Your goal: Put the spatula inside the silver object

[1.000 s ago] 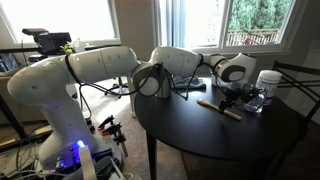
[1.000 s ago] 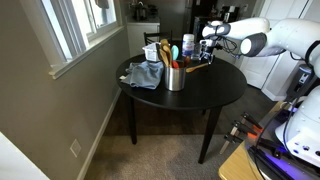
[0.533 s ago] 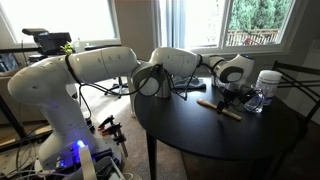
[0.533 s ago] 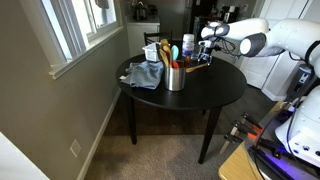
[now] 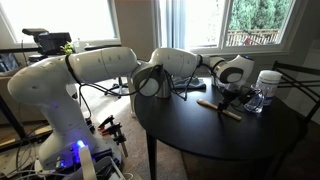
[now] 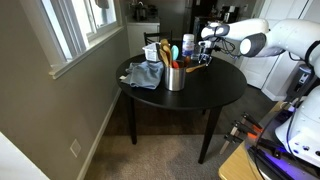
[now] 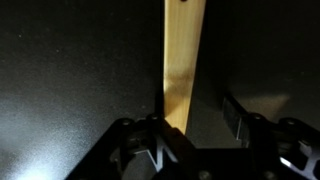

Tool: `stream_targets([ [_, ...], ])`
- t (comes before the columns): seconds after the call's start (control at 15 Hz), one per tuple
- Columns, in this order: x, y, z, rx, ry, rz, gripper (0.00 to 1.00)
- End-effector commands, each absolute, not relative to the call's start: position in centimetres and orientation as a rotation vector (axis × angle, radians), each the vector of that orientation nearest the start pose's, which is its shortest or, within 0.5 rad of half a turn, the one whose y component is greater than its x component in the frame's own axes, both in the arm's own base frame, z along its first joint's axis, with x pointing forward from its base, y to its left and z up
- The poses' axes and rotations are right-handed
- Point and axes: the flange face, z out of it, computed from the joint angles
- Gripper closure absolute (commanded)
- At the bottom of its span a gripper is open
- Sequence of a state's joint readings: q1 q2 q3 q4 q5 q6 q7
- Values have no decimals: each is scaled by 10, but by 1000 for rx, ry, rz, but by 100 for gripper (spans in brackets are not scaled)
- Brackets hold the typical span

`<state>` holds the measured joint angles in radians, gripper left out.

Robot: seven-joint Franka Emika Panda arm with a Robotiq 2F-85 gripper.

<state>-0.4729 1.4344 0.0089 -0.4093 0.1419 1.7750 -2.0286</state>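
On the dark table (image 7: 70,70), spatula (image 7: 182,60) lying flat, jaws spread astride it.

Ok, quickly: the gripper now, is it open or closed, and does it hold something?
Gripper: open, holding nothing; the spatula lies between its fingers, close to one of them, not clamped.

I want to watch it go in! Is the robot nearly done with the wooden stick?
Not yet. Nothing is finished: the spatula lies flat on the black table. The gripper is low over it, jaws open on either side, not squeezing. Left to do: grab it, lift it and drop it into the silver cup.
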Motion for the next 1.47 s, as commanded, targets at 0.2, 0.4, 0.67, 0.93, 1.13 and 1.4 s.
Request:
stream_targets([
  [0.2,714,-356,170,-2159,-2107,-221,88],
  [0.4,715,-359,186,-2174,-2106,-225,90],
  [0.67,721,-362,233,-2196,-2140,-289,90],
  [0.93,725,-353,269,-2177,-2093,-447,90],
  [1.13,726,-338,271,-2116,-1946,-600,90],
  [1.4,726,-328,270,-2074,-1748,-751,90],
])
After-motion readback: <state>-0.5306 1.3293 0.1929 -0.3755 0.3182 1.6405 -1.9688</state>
